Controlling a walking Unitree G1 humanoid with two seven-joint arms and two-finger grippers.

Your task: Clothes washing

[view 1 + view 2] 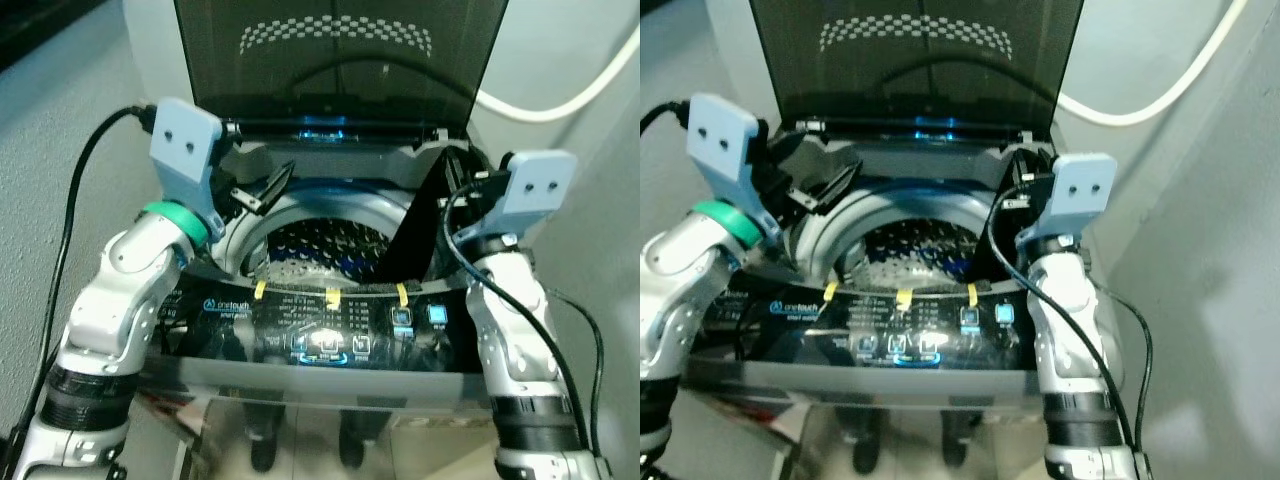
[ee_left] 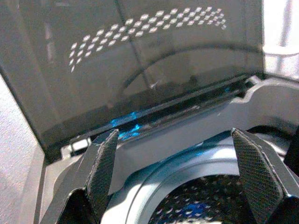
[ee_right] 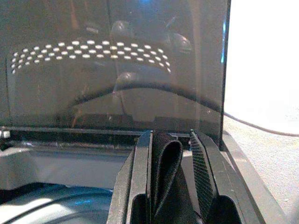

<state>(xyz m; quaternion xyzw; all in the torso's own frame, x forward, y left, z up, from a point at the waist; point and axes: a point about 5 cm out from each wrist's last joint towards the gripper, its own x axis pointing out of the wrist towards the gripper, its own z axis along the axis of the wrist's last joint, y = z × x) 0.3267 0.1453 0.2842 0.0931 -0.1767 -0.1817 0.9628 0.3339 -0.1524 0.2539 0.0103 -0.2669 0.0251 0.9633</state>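
Black garment (image 1: 415, 235) hangs from right gripper (image 3: 170, 154), pinched shut on it, over drum (image 1: 320, 250) right rim | left gripper (image 2: 175, 172) spread wide, empty, left rim | step: loading washer (image 1: 330, 345), lid (image 1: 340, 50) up | next: lower, release into drum

one washer (image 1: 330, 330), one black cloth (image 1: 415, 235), two arms.
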